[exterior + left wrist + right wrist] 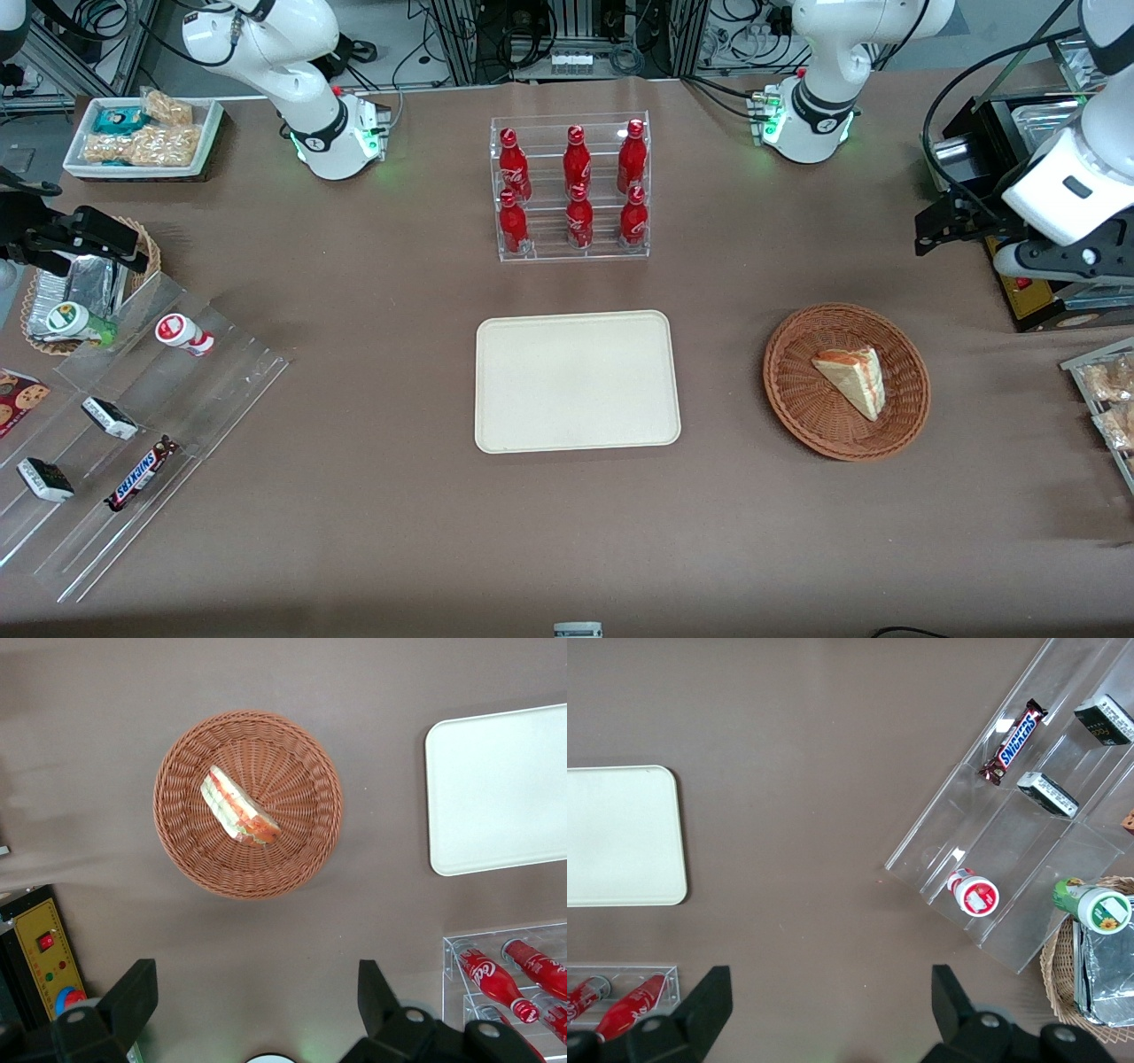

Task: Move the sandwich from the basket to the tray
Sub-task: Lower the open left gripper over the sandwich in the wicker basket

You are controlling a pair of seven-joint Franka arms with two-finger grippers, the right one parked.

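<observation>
The sandwich, a pale bread wedge with a red-orange filling stripe, lies in the round reddish-brown wicker basket. The wrist view looks down on the same sandwich and basket. The cream tray lies bare beside the basket, toward the parked arm's end, and two of its corners show in the wrist view. My gripper hangs high above the table, farther from the front camera than the basket and toward the working arm's end. It is open, its fingers wide apart with only tablecloth between them.
A clear rack of red cola bottles stands farther from the front camera than the tray. A black box with a yellow panel sits close under my arm. Snack packs lie at the working arm's table end, and a clear stepped stand at the parked arm's.
</observation>
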